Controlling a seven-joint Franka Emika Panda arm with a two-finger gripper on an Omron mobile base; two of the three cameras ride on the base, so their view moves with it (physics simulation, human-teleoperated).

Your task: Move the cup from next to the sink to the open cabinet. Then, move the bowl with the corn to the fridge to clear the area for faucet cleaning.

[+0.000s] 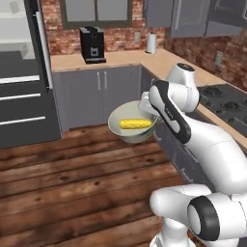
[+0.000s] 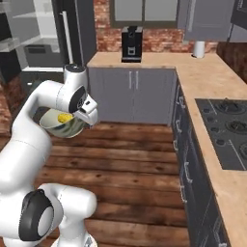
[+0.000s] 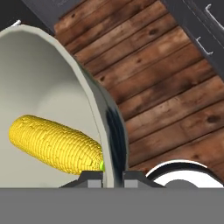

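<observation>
My gripper (image 3: 113, 175) is shut on the rim of the pale grey-green bowl (image 3: 48, 83), one finger inside and one outside. The yellow corn (image 3: 57, 144) lies in the bowl. In the left base view the bowl (image 1: 129, 135) with the corn (image 1: 135, 124) hangs over the wooden floor, in front of the corner cabinets. The hand at its right rim hides the fingertips. The bowl (image 2: 58, 128) and the corn (image 2: 64, 117) also show behind my forearm. The black fridge (image 1: 24, 96) stands open to the left, its white inside showing. The cup, sink and faucet are out of view.
A wooden counter (image 1: 120, 59) runs along the back and right, with a black coffee machine (image 1: 92, 44), a paper roll (image 1: 151, 42) and a stove (image 2: 226, 130). Grey wall cupboards (image 1: 190, 17) hang above. Wooden floor (image 1: 72, 183) stretches between me and the fridge.
</observation>
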